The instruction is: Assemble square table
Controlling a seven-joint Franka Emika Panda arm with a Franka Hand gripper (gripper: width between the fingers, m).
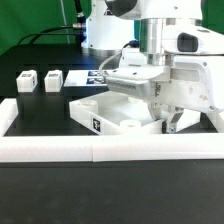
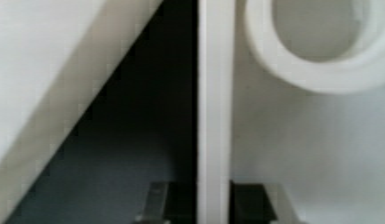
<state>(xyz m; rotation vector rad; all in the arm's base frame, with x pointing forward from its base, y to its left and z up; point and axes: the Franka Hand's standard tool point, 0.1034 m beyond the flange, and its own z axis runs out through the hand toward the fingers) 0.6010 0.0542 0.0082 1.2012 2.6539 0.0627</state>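
Panda arm [image 1: 150,30] comes down from the far side and bends forward over the right part of the scene, with the wrist low and the hand angled down toward the near right. The gripper [image 1: 168,122] sits at the right edge of the square tabletop [image 1: 100,108].

In the wrist view the gripper [image 2: 208,196] straddles a thin white upright rim [image 2: 208,100] of the tabletop [image 2: 322,140]. There is one dark fingertip [image 2: 166,197] on each side of the rim, very close to it. The pads press on the rim. A round corner hole [image 2: 340,35] of the tabletop lies just beside the rim.

The tabletop lies on the black table [image 1: 40,112], centre to right, just behind the near border wall [image 1: 100,150]. The black-white tag [image 1: 97,125] is on its near left side face.

Two leg posts [image 1: 27,80] [image 1: 53,77] lie side by side at far left, well apart from the tabletop and the gripper. The marker board [image 1: 98,76] lies flat farther back, right of the posts, partly hidden by the arm.
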